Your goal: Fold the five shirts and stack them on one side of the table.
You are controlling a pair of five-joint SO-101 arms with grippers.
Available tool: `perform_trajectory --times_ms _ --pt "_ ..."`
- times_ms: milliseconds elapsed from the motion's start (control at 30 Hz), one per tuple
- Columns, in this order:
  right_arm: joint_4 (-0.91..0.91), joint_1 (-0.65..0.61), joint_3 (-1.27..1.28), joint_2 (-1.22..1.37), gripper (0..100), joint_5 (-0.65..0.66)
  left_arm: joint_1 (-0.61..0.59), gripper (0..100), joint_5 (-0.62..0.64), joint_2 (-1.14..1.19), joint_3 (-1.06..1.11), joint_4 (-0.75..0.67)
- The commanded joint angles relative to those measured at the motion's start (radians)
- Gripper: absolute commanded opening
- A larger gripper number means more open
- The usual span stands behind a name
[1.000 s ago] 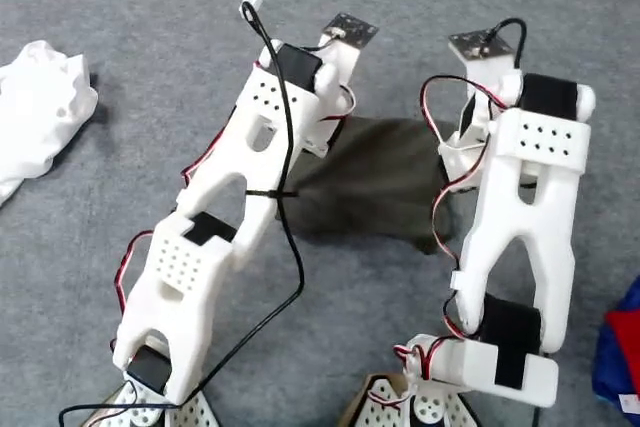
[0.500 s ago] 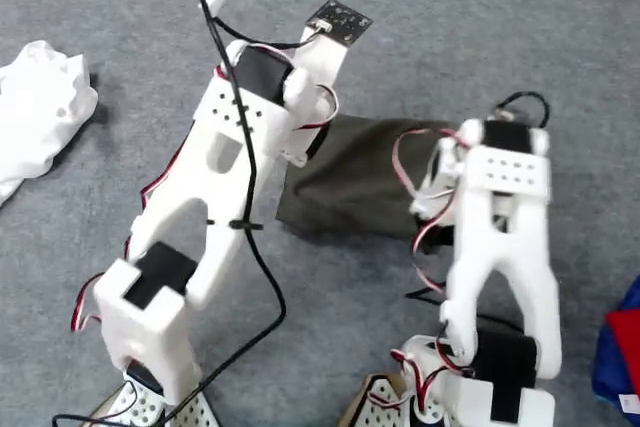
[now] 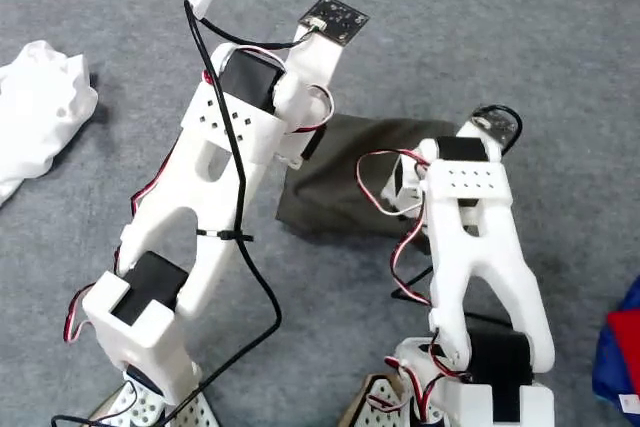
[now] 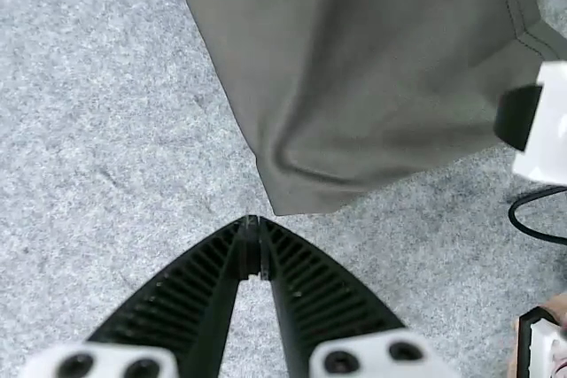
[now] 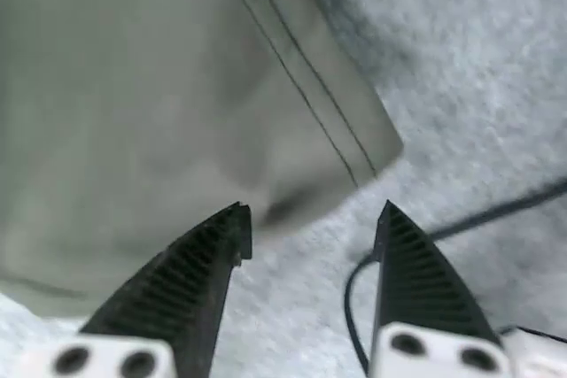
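A folded olive shirt (image 3: 345, 182) lies flat on the grey table, between my two arms. In the left wrist view my left gripper (image 4: 253, 250) is shut and empty, its tips just off the corner of the olive shirt (image 4: 372, 68), above bare cloth. Over the opposite, hemmed edge of the olive shirt (image 5: 151, 86) my right gripper (image 5: 314, 214) stands open, and the hem corner lies just beyond its fingertips. A crumpled white shirt (image 3: 40, 107) sits at the far left. A blue and red shirt (image 3: 622, 347) shows at the right edge.
The grey table covering (image 3: 560, 57) is bare at the back and front left. The left arm (image 3: 230, 127) slants across the middle; the right arm (image 3: 470, 207) stands over the shirt's right side. A black cable (image 5: 354, 298) trails on the cloth near the right gripper.
The left arm has swung left, off the olive shirt. The right arm has drawn back toward the near edge and dropped over the shirt's right side. Less of the shirt shows.
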Motion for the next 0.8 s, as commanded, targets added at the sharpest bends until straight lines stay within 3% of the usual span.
perform_trajectory --times_ms 0,333,567,767 --pt "-0.094 -0.007 -0.002 0.045 24.2 -0.071 -0.012 2 -0.006 -0.053 -0.006 0.011" --pt "-0.282 -0.012 -0.005 0.311 24.2 -0.124 -0.012 2 -0.006 -0.048 -0.005 0.011" --pt "-0.288 -0.007 -0.03 0.401 23.4 -0.12 -0.012 2 -0.006 -0.045 -0.003 0.011" --pt "-0.285 -0.005 -0.038 0.42 3.0 -0.117 -0.012 2 -0.006 -0.048 -0.005 0.011"
